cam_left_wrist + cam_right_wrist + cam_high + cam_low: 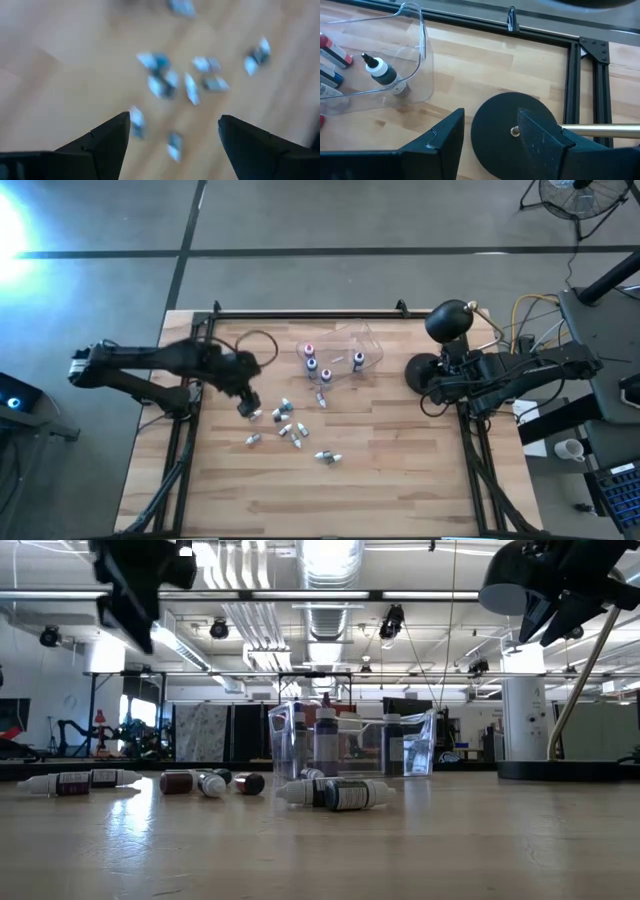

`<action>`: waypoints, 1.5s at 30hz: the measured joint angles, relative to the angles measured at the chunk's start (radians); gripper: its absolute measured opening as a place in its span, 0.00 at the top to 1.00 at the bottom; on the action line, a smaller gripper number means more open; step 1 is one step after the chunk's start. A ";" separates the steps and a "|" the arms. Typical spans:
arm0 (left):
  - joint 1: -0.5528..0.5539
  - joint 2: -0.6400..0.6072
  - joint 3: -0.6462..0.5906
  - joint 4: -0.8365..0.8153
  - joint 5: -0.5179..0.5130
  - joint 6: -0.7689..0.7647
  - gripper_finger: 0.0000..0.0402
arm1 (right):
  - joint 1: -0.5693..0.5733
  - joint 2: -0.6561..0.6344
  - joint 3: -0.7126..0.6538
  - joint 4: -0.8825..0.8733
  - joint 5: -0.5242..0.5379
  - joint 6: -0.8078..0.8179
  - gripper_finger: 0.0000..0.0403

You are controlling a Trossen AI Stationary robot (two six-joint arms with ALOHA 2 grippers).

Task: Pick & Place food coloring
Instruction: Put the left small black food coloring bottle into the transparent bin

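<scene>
Spread across the middle of a wooden table [400, 480]: small food coloring bottles [285, 427], lying on their sides in a loose cluster, with one pair [326, 457] a little apart toward the near edge. Seen level from the table top, droppers with dark labels and white caps [335, 793], some in a row to one side [75, 781]. Behind the cluster, a clear plastic tub [350, 350] holding several more bottles standing upright [311, 363], pink and dark caps showing from above; inside the tub wall, one white dropper with a black tip [380, 70] next to red- and blue-capped ones [335, 52].

Hanging above the cluster's left edge, the left gripper [247, 406], fingers [107, 145] spread wide and empty, blurred bottles [192, 87] visible on the wood between and beyond them. No contact with any bottle.

Parked at the table's right side, well apart from the bottles, the right gripper [425, 388], fingers [540, 140] parted and grasping nothing, poised over the round black base of a desk lamp [512, 132]. Lamp head [448, 321] just behind it, near the black frame rail [570, 75] at the table's rim.

Beyond the table, a workshop room with ceiling ducts and strip lights [320, 560].
</scene>
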 joint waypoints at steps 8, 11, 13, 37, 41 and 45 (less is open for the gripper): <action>-0.005 -0.005 -0.271 0.235 0.248 -0.089 0.31 | 0.000 -0.001 0.000 0.005 0.000 0.000 0.56; -0.004 -0.004 -0.326 0.271 0.246 -0.128 0.31 | 0.000 -0.001 0.000 0.006 0.000 0.000 0.56; -0.004 -0.003 -0.352 0.290 0.247 -0.145 0.31 | 0.000 -0.001 0.000 0.006 0.000 0.000 0.56; -0.004 -0.002 -0.374 0.307 0.253 -0.111 0.31 | 0.000 -0.001 0.000 0.010 0.000 0.000 0.56; -0.004 -0.002 -0.374 0.306 0.229 -0.091 0.31 | 0.000 -0.001 0.000 0.010 0.000 0.000 0.56; -0.004 0.006 -0.374 0.297 0.076 -0.093 0.31 | 0.000 -0.001 0.000 0.010 0.000 0.000 0.56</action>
